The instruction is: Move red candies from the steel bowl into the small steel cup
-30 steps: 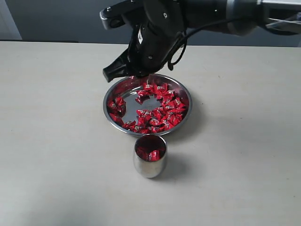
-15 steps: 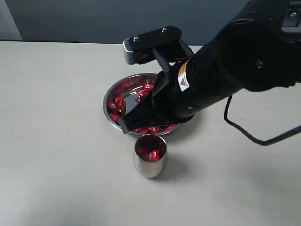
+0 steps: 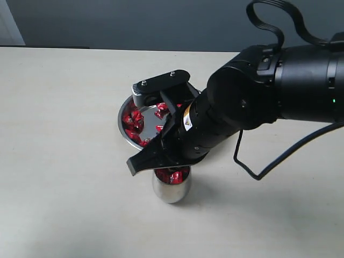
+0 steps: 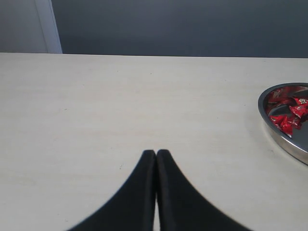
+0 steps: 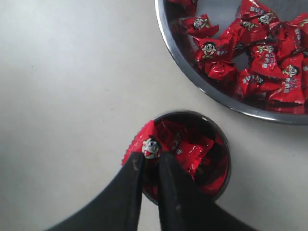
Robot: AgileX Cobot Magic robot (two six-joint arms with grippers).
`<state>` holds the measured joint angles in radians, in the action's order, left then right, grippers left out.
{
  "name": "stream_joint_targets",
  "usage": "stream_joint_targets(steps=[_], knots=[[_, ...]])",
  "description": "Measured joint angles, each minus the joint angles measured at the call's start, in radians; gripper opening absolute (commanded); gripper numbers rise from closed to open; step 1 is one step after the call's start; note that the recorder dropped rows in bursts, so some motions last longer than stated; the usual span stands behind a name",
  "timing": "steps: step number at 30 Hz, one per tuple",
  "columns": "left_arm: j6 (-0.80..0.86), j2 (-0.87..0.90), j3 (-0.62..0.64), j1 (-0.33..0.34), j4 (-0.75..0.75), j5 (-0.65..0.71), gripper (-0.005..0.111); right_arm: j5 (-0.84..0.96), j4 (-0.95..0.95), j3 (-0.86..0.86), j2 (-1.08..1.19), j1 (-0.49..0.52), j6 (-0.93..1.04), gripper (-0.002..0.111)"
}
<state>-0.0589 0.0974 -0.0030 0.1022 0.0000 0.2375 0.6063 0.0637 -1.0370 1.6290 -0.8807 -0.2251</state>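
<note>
A red candy (image 5: pixel 144 143) is pinched between the nearly closed tips of the right claw (image 5: pixel 150 161), right at the rim of the cup (image 5: pixel 225 161). We see part of its wrapper poking out past that rim. More red wrappers lie inside the cup.

In the exterior view the cup stands at lower centre of the frame on the pale table (image 3: pixel 64 161). The bowl (image 3: pixel 123 126) sits just above it, close but apart in the right wrist view. The bowl holds many candies (image 5: pixel 262 62), heaped along the side nearest the cup. The black right arm (image 3: pixel 279 88) reaches in from the right edge of the frame and hides much of the bowl.

The left claw (image 4: pixel 156 153) holds nothing, its two fingers pressed flat together over bare table. We see it only in its own wrist view, which also shows the bowl's edge.
</note>
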Motion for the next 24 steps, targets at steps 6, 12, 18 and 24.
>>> stream_joint_targets(steps=[6, 12, 18, 24], knots=[[0.0, 0.0, 0.0, 0.0, 0.0, 0.0, 0.0, -0.002, 0.0, 0.0, 0.0, 0.0, 0.0, 0.016], [0.0, 0.0, 0.0, 0.0, 0.0, 0.0, 0.0, 0.002, 0.0, 0.0, 0.0, 0.0, 0.013, 0.044], [0.0, 0.0, 0.0, 0.0, 0.0, 0.0, 0.0, -0.019, -0.036, 0.0, 0.0, 0.0, 0.026, 0.045], [0.0, 0.0, 0.0, 0.0, 0.0, 0.0, 0.0, -0.227, -0.105, -0.065, 0.063, 0.093, 0.017, 0.045]])
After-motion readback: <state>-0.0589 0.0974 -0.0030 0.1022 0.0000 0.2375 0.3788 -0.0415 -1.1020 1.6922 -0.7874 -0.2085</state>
